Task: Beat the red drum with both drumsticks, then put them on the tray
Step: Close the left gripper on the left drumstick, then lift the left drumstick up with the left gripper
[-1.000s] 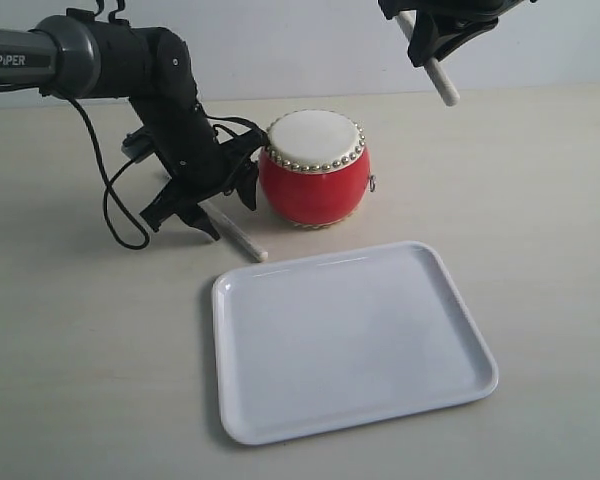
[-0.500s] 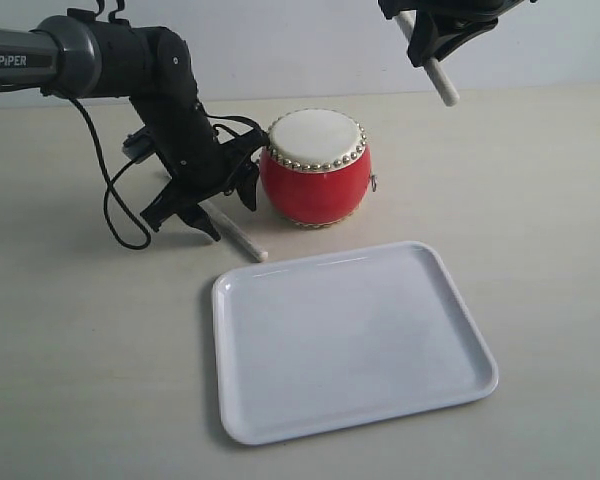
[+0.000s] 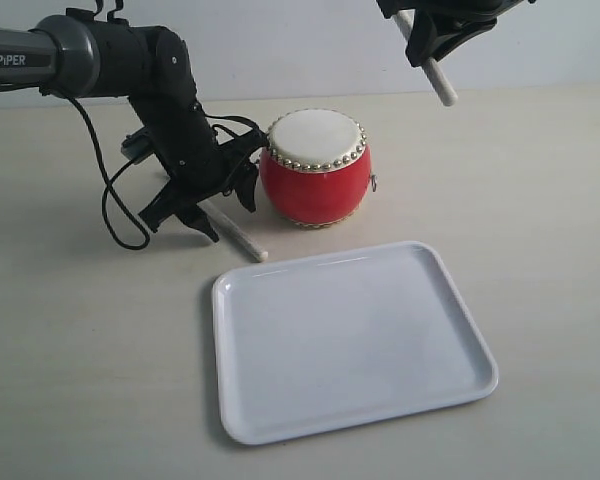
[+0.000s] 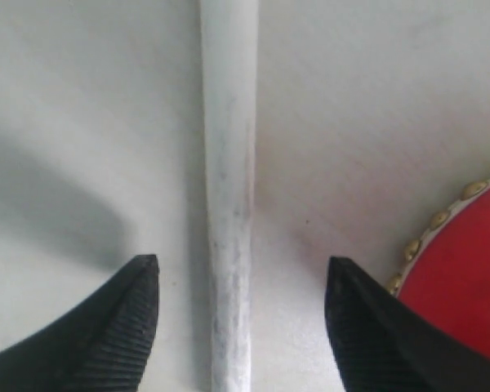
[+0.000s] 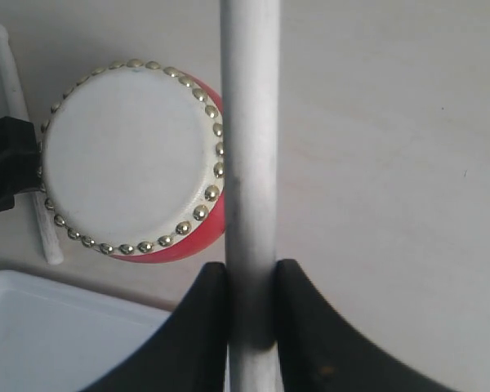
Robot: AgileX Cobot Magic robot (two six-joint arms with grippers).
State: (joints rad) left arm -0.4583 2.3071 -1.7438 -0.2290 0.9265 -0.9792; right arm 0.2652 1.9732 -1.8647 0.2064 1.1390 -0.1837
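Note:
The red drum [image 3: 315,168] stands upright on the table behind the white tray [image 3: 350,337]; it also shows as the red drum [image 5: 135,159] under the right wrist camera. One drumstick [image 3: 235,233] lies on the table left of the drum. My left gripper [image 3: 202,215] is down over it, open, its fingers [image 4: 114,327] either side of that drumstick [image 4: 229,204] with gaps on both sides. My right gripper [image 3: 425,45] hangs high at the back right, shut on the other drumstick [image 5: 249,163], whose tip [image 3: 445,92] points down toward the drum's right.
A black cable [image 3: 115,205] loops from the left arm back up to its gripper. The tray's rim [image 5: 33,282] lies close in front of the drum. Bare pale tabletop [image 3: 540,200] spreads right of the drum.

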